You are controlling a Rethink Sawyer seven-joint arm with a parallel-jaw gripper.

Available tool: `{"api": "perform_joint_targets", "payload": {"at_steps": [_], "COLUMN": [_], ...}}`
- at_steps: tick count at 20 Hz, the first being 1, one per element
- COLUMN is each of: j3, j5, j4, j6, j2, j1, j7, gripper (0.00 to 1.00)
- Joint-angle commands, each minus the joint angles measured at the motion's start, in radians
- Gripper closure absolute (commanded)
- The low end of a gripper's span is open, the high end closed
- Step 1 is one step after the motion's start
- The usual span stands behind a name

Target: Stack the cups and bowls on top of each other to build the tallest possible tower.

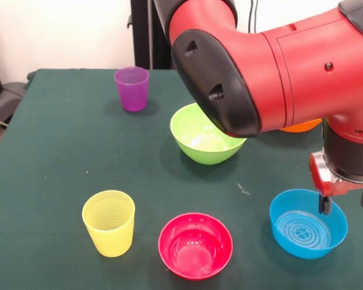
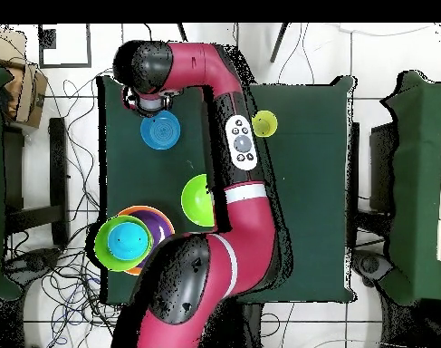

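Note:
My gripper [image 1: 346,202] is open at the right edge of the front view, low over the far right rim of a blue bowl [image 1: 307,225]. One finger [image 1: 323,204] hangs above the bowl and the other is outside it. Overhead, the gripper [image 2: 145,103] is at the edge of that blue bowl [image 2: 159,131]. The tower [image 2: 129,239] stands at a table corner: an orange base, then purple, lime green and blue bowls nested. A loose lime green bowl [image 1: 206,142] sits mid-table. The purple cup [image 1: 132,88], the ribbed yellow cup [image 1: 109,222] and the pink-red bowl [image 1: 195,244] stand apart.
The arm's big red elbow [image 1: 260,66] hangs over the middle of the table and hides most of the orange bowl [image 1: 302,126] behind it. The green cloth table [image 1: 60,151] ends close behind the purple cup. Overhead, the arm hides the pink-red bowl and the purple cup.

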Motion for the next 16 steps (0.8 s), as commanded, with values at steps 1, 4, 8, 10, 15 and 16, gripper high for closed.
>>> {"api": "perform_joint_targets", "payload": {"at_steps": [1,4,8,10,15,16], "j3": [-0.023,-0.039,-0.04,-0.039,-0.047,-0.049], "j5": [-0.089,-0.078,-0.087,-0.091,-0.092,-0.091], "j4": [-0.049,-0.009,-0.011,-0.013,0.016,0.022], "j6": [0.048,0.02,-0.002,-0.017,-0.057,-0.062], "j2": [0.021,0.008,0.025,0.039,0.046,0.044], "j1": [0.014,0.006,0.006,0.005,-0.001,-0.002], "j7": [-0.34,-0.331,-0.343,-0.354,-0.352,-0.348], "gripper": [0.0,0.0,0.0,0.0,0.0,0.0]}}
